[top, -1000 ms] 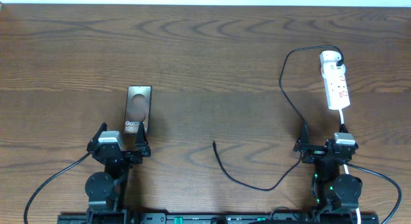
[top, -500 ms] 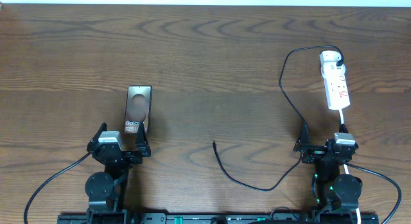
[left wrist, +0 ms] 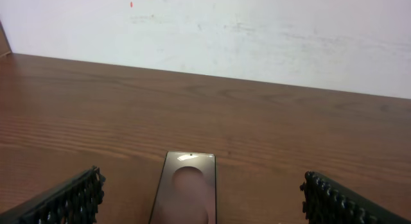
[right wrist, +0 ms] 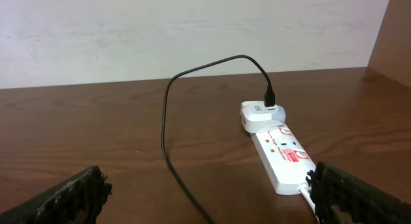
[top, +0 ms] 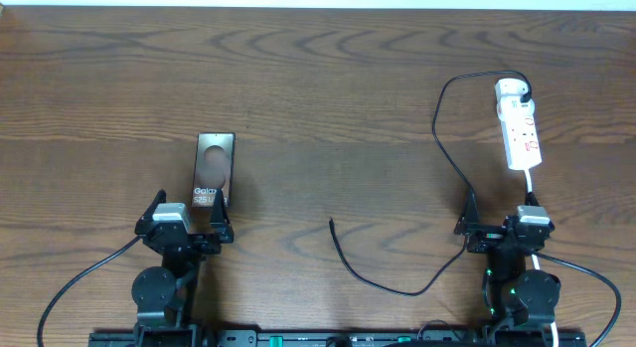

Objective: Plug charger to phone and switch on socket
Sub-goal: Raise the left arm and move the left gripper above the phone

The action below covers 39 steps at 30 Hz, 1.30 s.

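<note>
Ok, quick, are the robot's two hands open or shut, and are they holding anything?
Left gripper: open, holding nothing.
Right gripper: open, holding nothing.

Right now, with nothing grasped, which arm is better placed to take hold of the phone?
Left, probably. The phone lies directly ahead of the open left end effector, centred between its fingers in the wrist view. The right end effector faces the socket, across the table.

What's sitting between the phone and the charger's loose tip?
Nothing. In the overhead view, only bare table lies between the phone and the charger tip.
</note>
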Each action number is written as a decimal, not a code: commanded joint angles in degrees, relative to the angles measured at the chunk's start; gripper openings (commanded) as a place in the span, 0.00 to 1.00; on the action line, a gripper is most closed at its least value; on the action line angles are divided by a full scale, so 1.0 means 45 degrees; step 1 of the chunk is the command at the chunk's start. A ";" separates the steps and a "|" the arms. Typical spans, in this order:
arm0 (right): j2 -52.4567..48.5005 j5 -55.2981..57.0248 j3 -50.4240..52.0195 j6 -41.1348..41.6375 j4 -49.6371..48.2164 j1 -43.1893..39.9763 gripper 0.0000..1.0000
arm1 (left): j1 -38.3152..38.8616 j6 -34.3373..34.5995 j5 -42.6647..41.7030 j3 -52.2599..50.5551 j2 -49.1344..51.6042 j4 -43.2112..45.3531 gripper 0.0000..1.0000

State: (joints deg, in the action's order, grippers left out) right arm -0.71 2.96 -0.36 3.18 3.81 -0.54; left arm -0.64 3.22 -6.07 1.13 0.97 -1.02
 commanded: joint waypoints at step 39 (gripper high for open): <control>0.0083 -0.0073 0.0010 -0.0155 0.0063 -0.0073 0.99 | -0.0058 -0.0369 -0.0214 1.9467 2.2051 -1.2050 0.98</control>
State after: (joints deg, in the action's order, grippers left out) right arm -0.69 2.70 -0.36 3.18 3.86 -0.54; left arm -0.67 2.11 -6.98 87.96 100.77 -55.09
